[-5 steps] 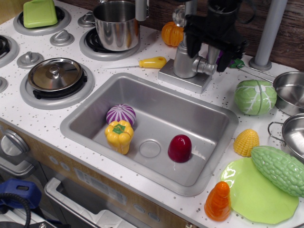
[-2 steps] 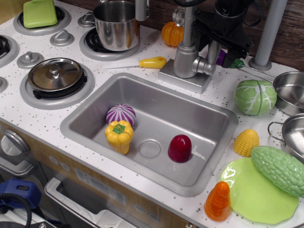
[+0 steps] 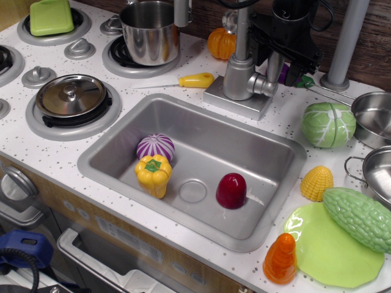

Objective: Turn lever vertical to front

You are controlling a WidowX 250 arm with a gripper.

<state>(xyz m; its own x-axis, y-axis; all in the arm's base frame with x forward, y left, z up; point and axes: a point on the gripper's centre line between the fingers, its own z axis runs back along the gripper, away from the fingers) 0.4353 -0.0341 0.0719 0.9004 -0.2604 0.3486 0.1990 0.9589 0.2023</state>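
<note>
The grey toy faucet (image 3: 237, 76) stands on its square base (image 3: 235, 99) behind the sink. The lever (image 3: 263, 85) is a short silver stub sticking up from the joint on the right of the faucet's round body. My black gripper (image 3: 286, 68) hangs just right of and behind the faucet. Its jaws look apart, and the left finger (image 3: 273, 65) comes down left of the lever, which stands between the two fingers. Nothing is held. A purple and green toy (image 3: 305, 80) is partly hidden behind the gripper.
The sink (image 3: 278, 152) holds a purple onion (image 3: 155, 147), a yellow pepper (image 3: 153, 174) and a red toy (image 3: 231, 190). An orange pumpkin (image 3: 220, 43) and a yellow-handled knife (image 3: 195, 80) lie left of the faucet. A green cabbage (image 3: 328, 124) and a tall grey pole (image 3: 343, 46) stand to the right.
My gripper has moved right and back, from over the faucet body to beside the lever's tip. The lever still points up.
</note>
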